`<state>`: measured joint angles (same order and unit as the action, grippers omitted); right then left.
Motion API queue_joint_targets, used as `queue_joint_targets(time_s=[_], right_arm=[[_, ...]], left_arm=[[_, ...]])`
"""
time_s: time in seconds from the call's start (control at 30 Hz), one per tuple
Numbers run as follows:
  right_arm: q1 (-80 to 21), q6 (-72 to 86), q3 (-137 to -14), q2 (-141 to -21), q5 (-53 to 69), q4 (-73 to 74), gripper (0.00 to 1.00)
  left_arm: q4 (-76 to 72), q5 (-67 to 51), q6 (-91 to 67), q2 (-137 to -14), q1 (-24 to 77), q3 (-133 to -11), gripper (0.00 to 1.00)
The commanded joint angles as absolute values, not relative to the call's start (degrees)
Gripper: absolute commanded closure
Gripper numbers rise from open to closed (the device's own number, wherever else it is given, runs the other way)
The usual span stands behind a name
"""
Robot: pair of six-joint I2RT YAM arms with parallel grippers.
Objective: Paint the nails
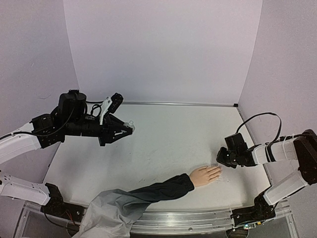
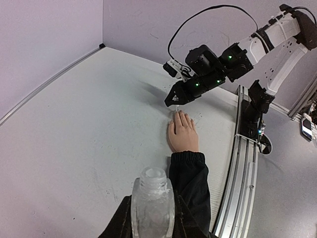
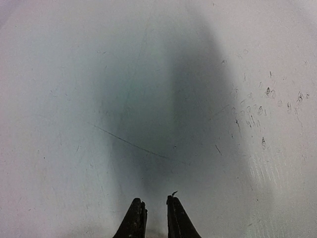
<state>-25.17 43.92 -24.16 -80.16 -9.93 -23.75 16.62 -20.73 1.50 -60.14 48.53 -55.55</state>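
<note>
A clear bottle (image 2: 152, 203) fills the near edge of the left wrist view, clamped in the left gripper (image 1: 126, 128) over the left of the table (image 1: 173, 134); the mannequin hand (image 1: 204, 175) lies palm down at front right, its dark sleeve (image 1: 158, 191) trailing leftward; its nails (image 2: 181, 115) are barely distinguishable; the right gripper (image 1: 219, 157), jaws nearly together, sits just beyond them.
</note>
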Motion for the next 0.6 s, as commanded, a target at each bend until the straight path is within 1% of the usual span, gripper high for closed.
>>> queue_joint_targets(time_s=[0.0, 0.4, 0.57], right_arm=[[-25.57, 44.54, -26.09, -81.26, -12.15, -21.97, 1.0], [-25.54, 46.77, -26.44, -81.75, -16.14, -21.43, 1.0], [-25.49, 46.65, -27.02, -75.62, -16.31, -18.93, 1.0]], left_arm=[[15.26, -20.04, 1.84, -59.32, 48.43, -58.07, 1.0], [15.46, -19.73, 2.61, -59.96, 48.43, -58.35, 1.0], [15.73, -19.5, 2.9, -59.7, 48.42, -57.98, 1.0]])
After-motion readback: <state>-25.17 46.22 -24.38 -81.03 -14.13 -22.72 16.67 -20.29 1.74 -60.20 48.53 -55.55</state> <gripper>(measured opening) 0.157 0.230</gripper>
